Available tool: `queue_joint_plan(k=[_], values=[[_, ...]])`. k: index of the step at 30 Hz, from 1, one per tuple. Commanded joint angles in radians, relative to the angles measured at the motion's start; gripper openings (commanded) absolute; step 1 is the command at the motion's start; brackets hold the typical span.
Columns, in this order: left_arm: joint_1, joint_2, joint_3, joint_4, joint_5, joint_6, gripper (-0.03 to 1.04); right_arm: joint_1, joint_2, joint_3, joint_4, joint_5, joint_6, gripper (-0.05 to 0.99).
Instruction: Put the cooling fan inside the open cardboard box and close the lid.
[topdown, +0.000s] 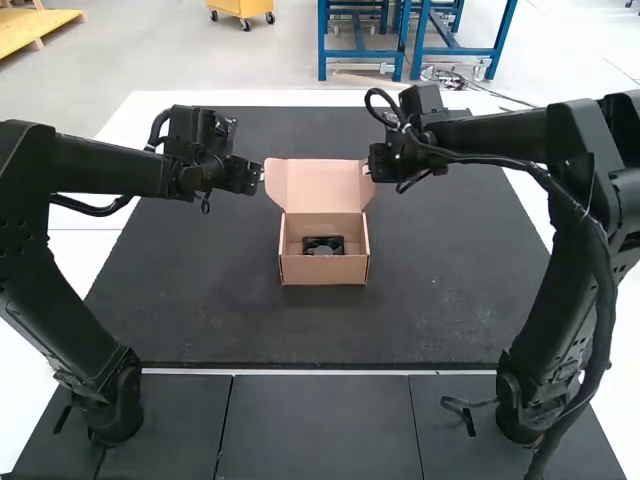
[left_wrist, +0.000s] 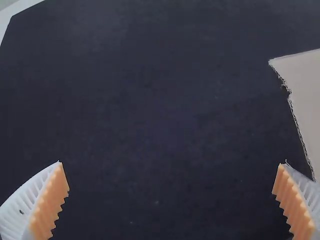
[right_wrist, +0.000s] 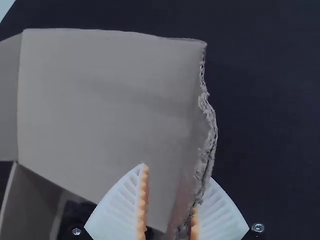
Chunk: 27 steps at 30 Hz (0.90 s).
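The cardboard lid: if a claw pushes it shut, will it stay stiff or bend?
Probably stiff enough: the lid is a flat, unbowed corrugated panel. Its torn edge looks soft, so it may crumple where the right claw pinches. The box seems light and might slide.

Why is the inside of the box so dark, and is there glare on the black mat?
High view: the cardboard box shades its own inside, so the cooling fan is a dark shape; the black mat is matte, no glare. Left wrist view: the mat is evenly dim. Right wrist view: the lid is evenly lit, the corner under it shadowed.
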<state>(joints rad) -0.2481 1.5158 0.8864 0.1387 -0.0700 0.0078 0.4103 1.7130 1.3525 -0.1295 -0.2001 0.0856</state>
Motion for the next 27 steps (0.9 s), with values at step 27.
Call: queue_joint_plan(k=[27], values=[[-0.022,0.001,0.057,-0.021,0.033,0.011,0.97,0.041,-0.012,0.034,-0.056,0.013,0.003,-0.01]])
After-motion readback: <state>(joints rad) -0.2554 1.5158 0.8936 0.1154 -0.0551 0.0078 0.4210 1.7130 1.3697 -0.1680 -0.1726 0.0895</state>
